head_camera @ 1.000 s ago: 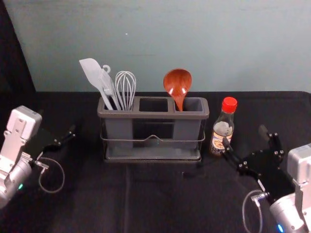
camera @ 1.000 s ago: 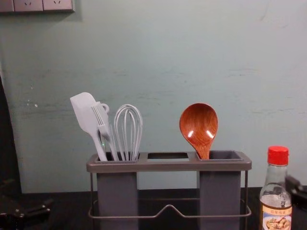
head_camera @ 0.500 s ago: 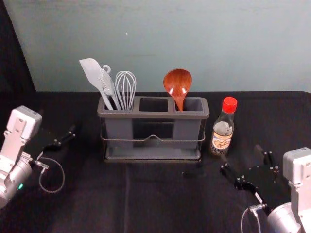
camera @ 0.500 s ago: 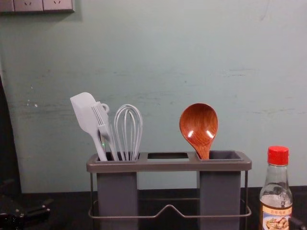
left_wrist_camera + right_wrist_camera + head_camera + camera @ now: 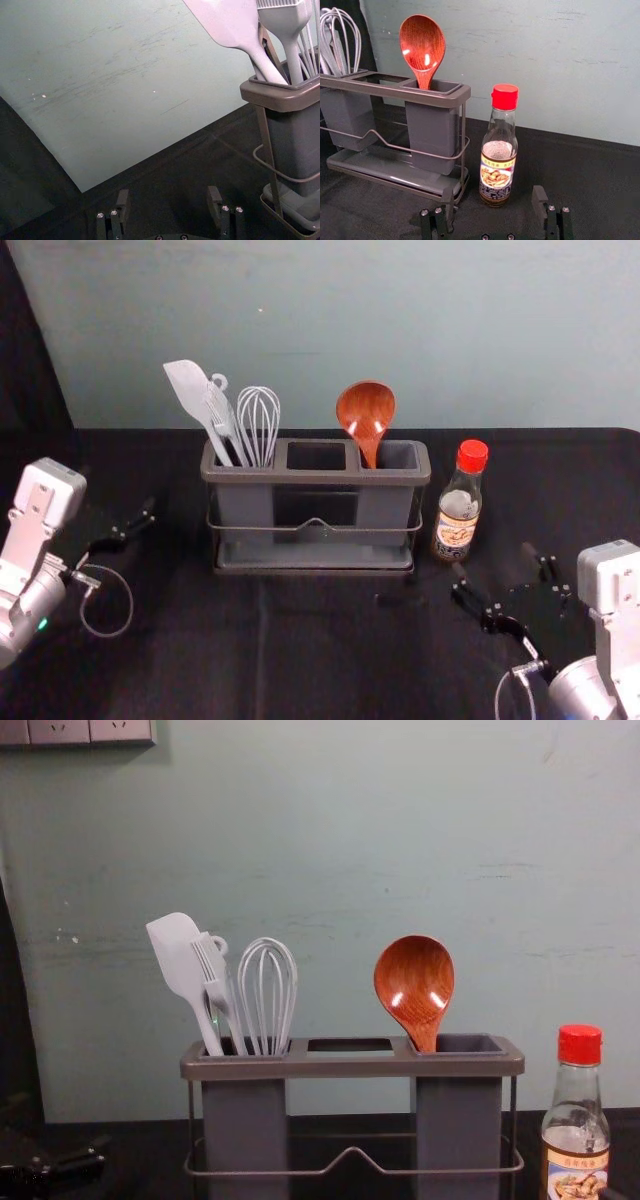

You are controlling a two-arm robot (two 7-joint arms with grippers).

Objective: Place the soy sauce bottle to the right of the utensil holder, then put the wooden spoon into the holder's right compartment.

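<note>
My right gripper (image 5: pixel 502 572) stands open in the head view, a little nearer than the soy sauce bottle (image 5: pixel 458 512) and apart from it; in the right wrist view my right gripper (image 5: pixel 494 205) has nothing between its fingers. Upright and red-capped, the bottle stands just right of the utensil holder (image 5: pixel 315 477). The wooden spoon (image 5: pixel 366 418) rests bowl up in the holder's right compartment (image 5: pixel 432 132). Out at the left, my left gripper (image 5: pixel 118 515) is parked; the left wrist view has my left gripper (image 5: pixel 168 205) open and holding nothing.
A white spatula (image 5: pixel 180 965), a brush (image 5: pixel 217 982) and a whisk (image 5: pixel 267 995) stand in the holder's left compartment. Behind the black-covered table (image 5: pixel 330 660) rises a pale wall.
My right gripper has come down lower, still just in front of the bottle. Bottle, spoon, holder and left arm have stayed where they were.
</note>
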